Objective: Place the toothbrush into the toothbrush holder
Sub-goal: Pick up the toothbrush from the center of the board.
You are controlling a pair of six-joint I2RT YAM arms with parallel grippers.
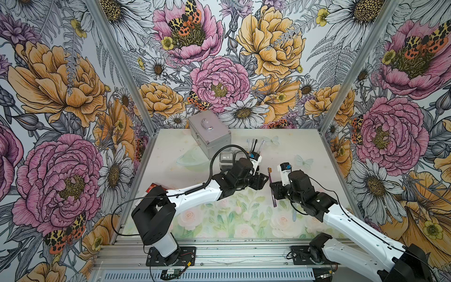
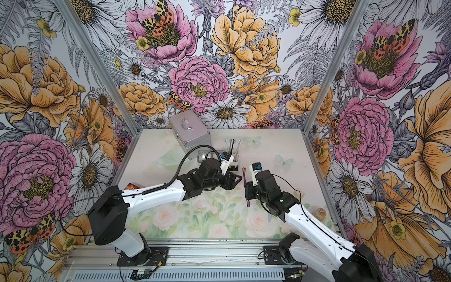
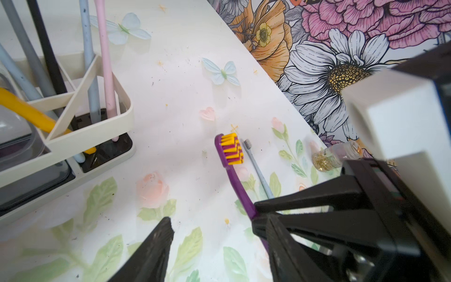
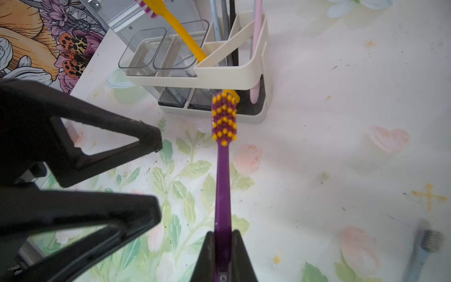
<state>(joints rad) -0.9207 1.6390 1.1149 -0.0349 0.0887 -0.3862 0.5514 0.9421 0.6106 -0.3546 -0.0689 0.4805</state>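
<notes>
The toothbrush (image 4: pixel 222 185), purple with yellow and purple bristles, points head-first toward the toothbrush holder, and my right gripper (image 4: pixel 222 234) is shut on its handle. In both top views it hangs above the table (image 1: pixel 273 199) (image 2: pixel 247 200) in that gripper (image 1: pixel 273 186). The toothbrush holder (image 4: pixel 229 73) is a white caddy with two clear square cups. Several other brushes stand in it, and my left arm partly hides it from above (image 1: pixel 259 159). My left gripper (image 3: pixel 218 217) (image 1: pixel 264 180) is open and empty, its tips just beside the purple handle (image 3: pixel 234 178) and not touching it.
A silver metal case (image 1: pixel 210 133) stands at the back, left of the caddy. A grey-blue toothbrush (image 3: pixel 258 168) and a small bottle (image 3: pixel 327 158) lie on the table near the right wall. A pale green shape is printed on the table cover left of the caddy.
</notes>
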